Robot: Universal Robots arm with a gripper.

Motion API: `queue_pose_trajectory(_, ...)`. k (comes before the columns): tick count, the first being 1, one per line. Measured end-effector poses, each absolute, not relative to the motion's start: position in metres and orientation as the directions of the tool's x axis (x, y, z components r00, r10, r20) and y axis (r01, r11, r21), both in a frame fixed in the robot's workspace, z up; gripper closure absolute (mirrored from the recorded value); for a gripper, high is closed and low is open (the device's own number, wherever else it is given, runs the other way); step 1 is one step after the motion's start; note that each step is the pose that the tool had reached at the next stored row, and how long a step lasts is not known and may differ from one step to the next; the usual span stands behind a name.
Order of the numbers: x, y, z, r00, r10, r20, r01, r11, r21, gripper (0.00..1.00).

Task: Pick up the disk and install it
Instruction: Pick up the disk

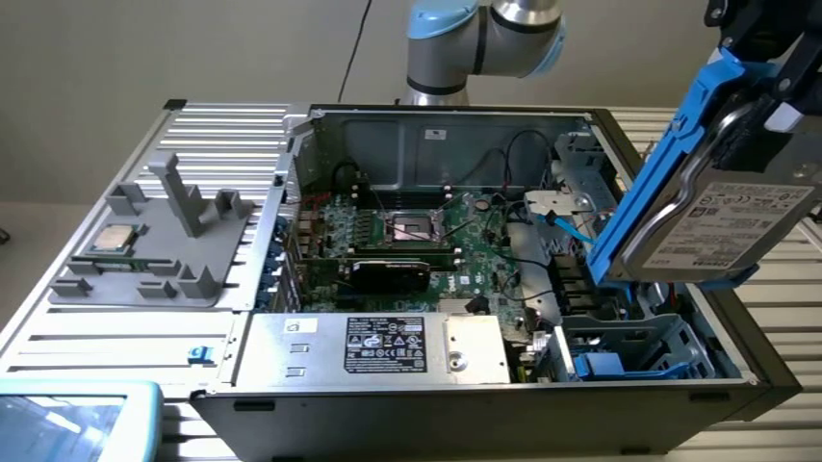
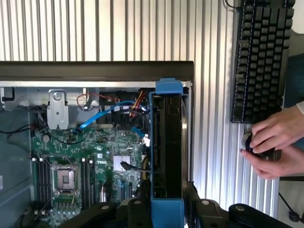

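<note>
Holding it on both sides, my black claw (image 1: 760, 101) is clamped on the flat silver-grey disk with white label and bright blue plastic carrier (image 1: 719, 212), which hangs tilted above the grey metal drive cage (image 1: 642, 346) at the exterior view's right of the open black computer case (image 1: 514, 414). I judge this step needs a firm grip and the carrier squared to the cage, clear of the thin blue cable (image 1: 575, 226).
</note>
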State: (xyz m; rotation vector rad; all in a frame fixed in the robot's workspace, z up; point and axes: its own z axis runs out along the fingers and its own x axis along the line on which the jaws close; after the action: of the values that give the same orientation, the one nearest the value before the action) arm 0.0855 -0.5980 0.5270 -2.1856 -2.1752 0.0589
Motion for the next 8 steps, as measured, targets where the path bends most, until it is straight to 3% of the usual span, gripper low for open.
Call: queue_pose_trajectory(8, 0.089, -0.602, 0.512, -0.037, 0.999, 0.013, 0.997, 0.038, -0.068, 0.63)
